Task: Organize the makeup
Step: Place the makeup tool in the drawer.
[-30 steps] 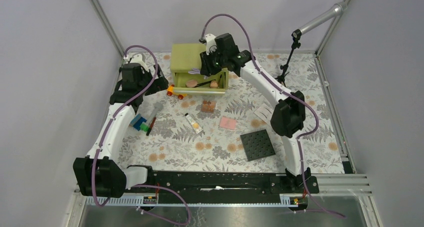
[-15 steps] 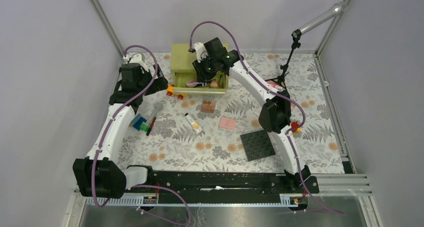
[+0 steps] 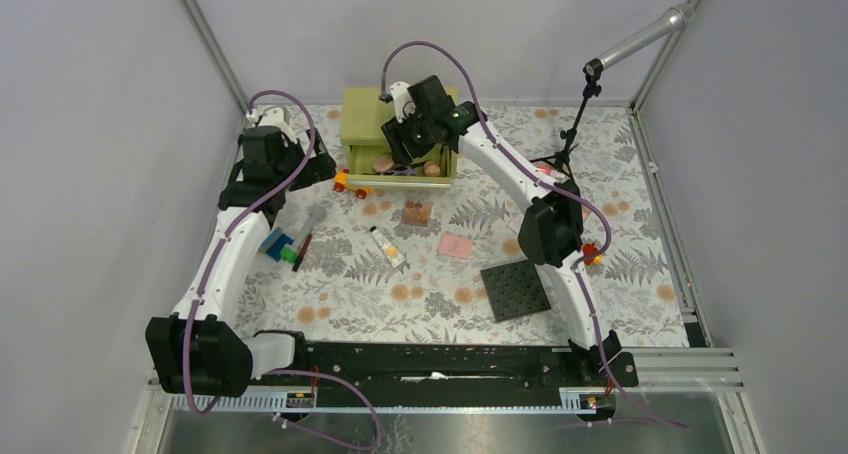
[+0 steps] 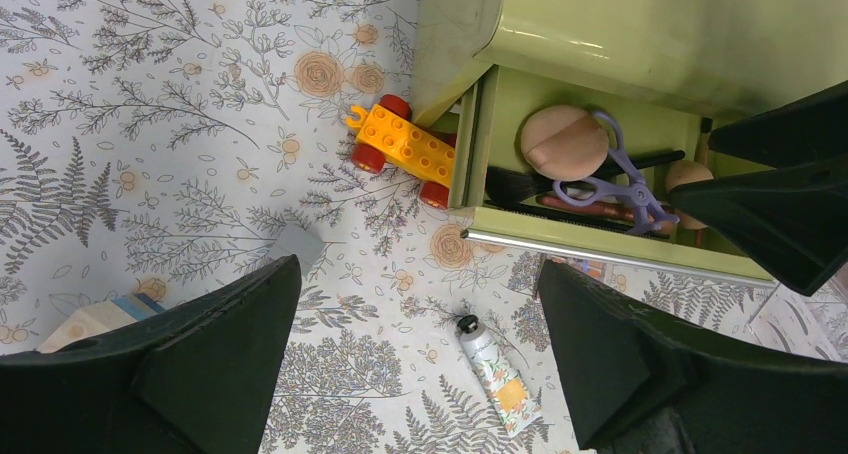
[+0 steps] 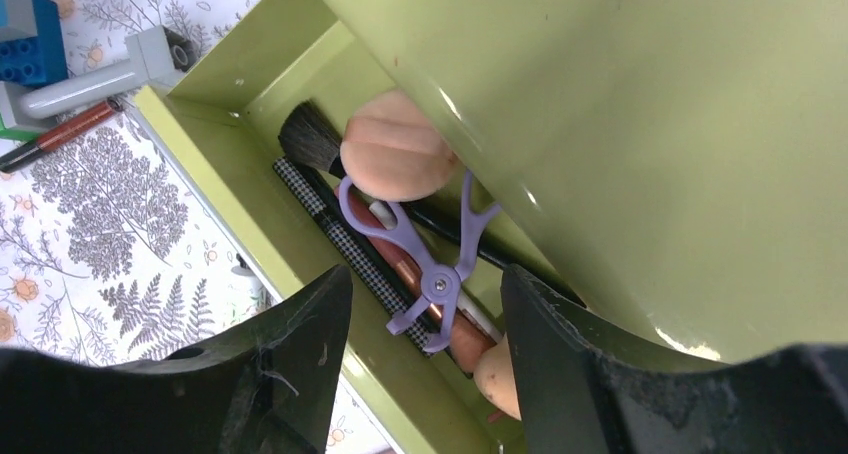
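The right gripper is hovering, fingers apart, over the drawer at the far edge; sponge, brush and curler are lying inside. The left gripper is gaping near the far-left corner.

Sponge and curler in drawer, toy car left of it

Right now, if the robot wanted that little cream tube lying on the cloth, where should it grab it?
Probably across the middle of the tube, from straight above: it lies flat with bare cloth along both long sides, so a pinch can span its narrow width.
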You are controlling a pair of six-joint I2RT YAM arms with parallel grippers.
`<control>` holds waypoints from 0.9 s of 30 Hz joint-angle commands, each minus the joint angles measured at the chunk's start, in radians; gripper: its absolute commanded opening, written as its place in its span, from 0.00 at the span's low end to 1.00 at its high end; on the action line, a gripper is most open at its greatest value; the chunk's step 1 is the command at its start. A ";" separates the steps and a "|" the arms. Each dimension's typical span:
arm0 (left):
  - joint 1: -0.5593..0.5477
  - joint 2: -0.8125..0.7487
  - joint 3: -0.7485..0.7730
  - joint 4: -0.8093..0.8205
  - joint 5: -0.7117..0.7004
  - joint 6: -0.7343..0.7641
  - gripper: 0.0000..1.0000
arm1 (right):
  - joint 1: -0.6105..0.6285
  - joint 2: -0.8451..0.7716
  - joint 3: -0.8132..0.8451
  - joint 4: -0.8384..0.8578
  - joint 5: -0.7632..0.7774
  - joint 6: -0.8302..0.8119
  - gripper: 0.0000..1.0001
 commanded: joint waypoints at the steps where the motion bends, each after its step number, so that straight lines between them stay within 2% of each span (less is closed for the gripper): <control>1: 0.006 -0.024 0.015 0.016 -0.007 0.014 0.99 | 0.007 -0.125 -0.068 0.055 0.055 0.020 0.64; 11: 0.006 -0.014 0.021 0.014 -0.004 0.018 0.99 | 0.006 -0.399 -0.443 0.210 0.240 0.195 0.68; 17: 0.006 0.006 0.056 0.008 -0.018 0.023 0.99 | 0.005 -0.518 -0.586 0.204 0.335 0.289 0.69; 22: 0.005 0.083 0.210 -0.026 0.024 0.005 0.99 | 0.006 -0.612 -0.715 0.218 0.455 0.404 0.69; 27: -0.012 0.231 0.442 -0.024 0.050 -0.077 0.99 | 0.005 -0.757 -0.941 0.392 0.346 0.505 0.69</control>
